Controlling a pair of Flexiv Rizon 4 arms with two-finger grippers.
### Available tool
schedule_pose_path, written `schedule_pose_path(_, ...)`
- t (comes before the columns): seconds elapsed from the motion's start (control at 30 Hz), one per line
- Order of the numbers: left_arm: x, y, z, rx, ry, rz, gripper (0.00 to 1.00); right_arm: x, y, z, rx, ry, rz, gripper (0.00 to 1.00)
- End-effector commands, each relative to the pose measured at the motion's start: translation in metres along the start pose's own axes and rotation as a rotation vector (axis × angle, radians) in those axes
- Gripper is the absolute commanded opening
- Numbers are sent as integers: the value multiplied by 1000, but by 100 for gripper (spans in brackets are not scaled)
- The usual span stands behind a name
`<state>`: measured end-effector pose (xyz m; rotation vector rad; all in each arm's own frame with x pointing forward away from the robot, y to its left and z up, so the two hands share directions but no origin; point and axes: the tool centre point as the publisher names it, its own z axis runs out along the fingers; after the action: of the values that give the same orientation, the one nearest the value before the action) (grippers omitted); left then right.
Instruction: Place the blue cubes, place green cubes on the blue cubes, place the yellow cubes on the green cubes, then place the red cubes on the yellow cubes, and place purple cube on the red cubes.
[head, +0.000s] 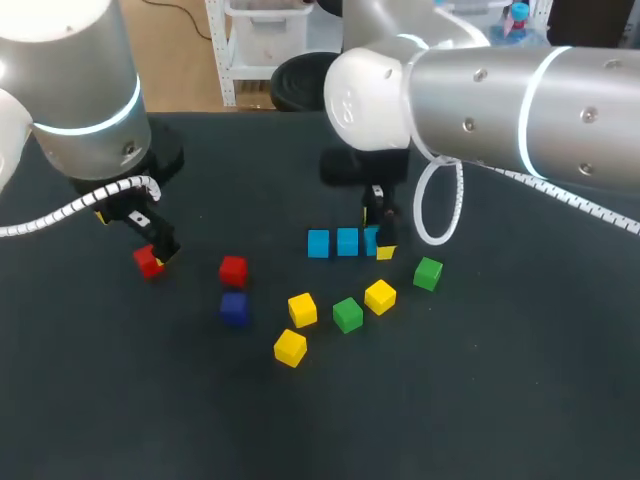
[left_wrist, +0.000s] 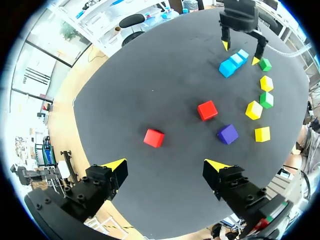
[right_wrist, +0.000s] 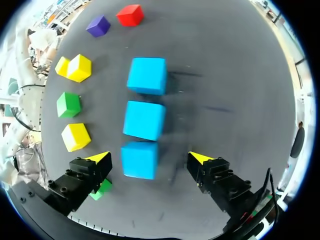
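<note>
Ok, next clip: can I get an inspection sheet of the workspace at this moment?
Surface: dark table.
Job's things: three blue cubes in a row; two green cubes, three yellow cubes, two red cubes, one purple cube loose, nothing stacked.
Clutter: nothing seen.
Claws: left claw open, a red cube ahead of it; right claw open, astride the end blue cube.
Cables: white coiled cable on left arm, white loop on right.
Surroundings: white shelving and a black chair seen beyond the table.
</note>
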<state>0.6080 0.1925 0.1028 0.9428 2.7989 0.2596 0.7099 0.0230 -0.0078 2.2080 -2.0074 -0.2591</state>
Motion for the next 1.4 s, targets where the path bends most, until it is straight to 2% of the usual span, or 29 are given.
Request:
schedule_pose_path(0.03, 0, 0, 0, -2, 1, 0, 100, 20, 14, -23, 75, -22, 33, 100)
schedule_pose_path(0.17, 0, 0, 0, -2, 1, 0, 100, 39, 24, -43, 126, -37, 101, 100)
schedule_pose_path(0.3, 0, 0, 0, -2, 1, 0, 100, 50, 38, -49, 139, -45, 158, 100)
schedule_pose_path(0.57, 0, 0, 0, -2, 1, 0, 100, 37, 59, -22, 79, -45, 169, 100)
schedule_pose_path(0.73, 0, 0, 0, -2, 1, 0, 100, 31, 68, -12, 56, -74, 181, 100)
schedule_pose_path(0.93, 0, 0, 0, -2, 1, 0, 100, 36, 79, -8, 70, -98, 239, 100)
schedule_pose_path(1.17, 0, 0, 0, -2, 1, 0, 100, 48, 89, -12, 106, -60, 309, 100)
schedule_pose_path(1.4, 0, 0, 0, -2, 1, 0, 100, 54, 89, 1, 85, -38, 328, 100)
